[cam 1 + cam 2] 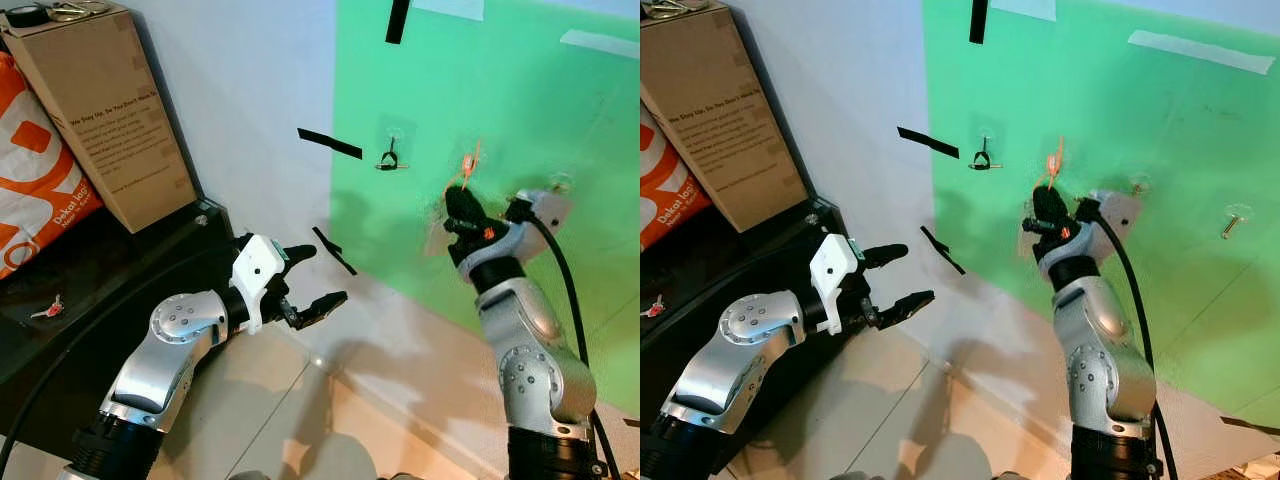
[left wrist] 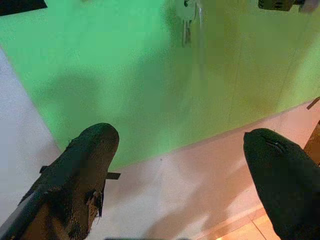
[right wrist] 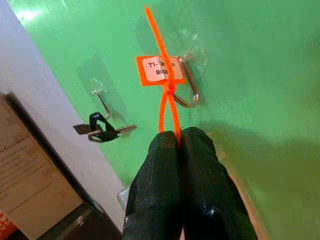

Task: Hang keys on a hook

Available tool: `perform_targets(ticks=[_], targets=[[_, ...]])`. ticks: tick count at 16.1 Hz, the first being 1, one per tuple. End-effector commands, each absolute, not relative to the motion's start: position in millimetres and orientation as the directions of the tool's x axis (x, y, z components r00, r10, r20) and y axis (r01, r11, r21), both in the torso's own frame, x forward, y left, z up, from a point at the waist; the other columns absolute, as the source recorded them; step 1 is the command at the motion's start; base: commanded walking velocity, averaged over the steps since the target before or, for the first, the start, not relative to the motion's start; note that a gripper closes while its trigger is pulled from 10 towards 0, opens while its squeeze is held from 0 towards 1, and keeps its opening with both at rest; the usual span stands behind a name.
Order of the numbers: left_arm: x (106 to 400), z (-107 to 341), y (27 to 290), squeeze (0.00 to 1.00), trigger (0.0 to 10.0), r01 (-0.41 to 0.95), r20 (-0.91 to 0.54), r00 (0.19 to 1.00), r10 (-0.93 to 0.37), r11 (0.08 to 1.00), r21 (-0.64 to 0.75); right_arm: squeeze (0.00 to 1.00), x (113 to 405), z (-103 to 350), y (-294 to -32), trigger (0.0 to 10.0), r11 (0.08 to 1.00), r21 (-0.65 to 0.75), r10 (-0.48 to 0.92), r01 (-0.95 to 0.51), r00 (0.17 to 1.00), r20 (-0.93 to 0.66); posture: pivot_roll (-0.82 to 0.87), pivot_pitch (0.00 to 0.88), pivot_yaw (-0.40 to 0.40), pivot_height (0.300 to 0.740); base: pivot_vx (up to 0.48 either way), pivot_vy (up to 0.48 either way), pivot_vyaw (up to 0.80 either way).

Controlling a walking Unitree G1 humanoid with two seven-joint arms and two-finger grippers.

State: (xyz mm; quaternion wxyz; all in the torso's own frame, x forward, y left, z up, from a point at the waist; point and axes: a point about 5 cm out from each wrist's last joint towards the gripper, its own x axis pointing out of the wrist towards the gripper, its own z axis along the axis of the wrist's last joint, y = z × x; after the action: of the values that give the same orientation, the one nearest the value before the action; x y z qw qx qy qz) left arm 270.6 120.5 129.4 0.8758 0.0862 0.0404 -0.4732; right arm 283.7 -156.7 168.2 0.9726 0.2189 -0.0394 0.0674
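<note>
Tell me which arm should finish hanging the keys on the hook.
Right. The right gripper is shut on the orange key tag, right by a hook on the green wall. The left gripper hangs open and low.

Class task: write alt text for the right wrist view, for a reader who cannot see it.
The right gripper, its two black fingers shut, pinches an orange zip-tie tag and holds it up against a green wall, right at a clear adhesive hook. Another hook on the same wall already carries a black key.
</note>
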Motion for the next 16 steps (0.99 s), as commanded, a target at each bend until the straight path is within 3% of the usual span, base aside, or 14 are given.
perform_targets(ticks=[1, 16], targets=[[272.3, 135.2, 120.7, 0.25, 10.0, 0.841, -0.147, 0.540, -0.829, 0.524, 0.136, 0.00, 282.4, 170.5, -158.2, 10.0, 0.887, 0.440, 0.099, -0.138, 0.989, 0.109, 0.00, 0.000, 0.043, 0.740, 0.000, 0.000, 0.00], [273.5, 136.7, 119.8, 0.25, 10.0, 0.849, -0.149, 0.527, -0.837, 0.509, 0.143, 0.00, 291.0, 166.7, -156.8, 10.0, 0.870, 0.480, 0.095, -0.114, 0.993, 0.063, 0.00, 0.000, 0.048, 0.740, 0.000, 0.000, 0.00]])
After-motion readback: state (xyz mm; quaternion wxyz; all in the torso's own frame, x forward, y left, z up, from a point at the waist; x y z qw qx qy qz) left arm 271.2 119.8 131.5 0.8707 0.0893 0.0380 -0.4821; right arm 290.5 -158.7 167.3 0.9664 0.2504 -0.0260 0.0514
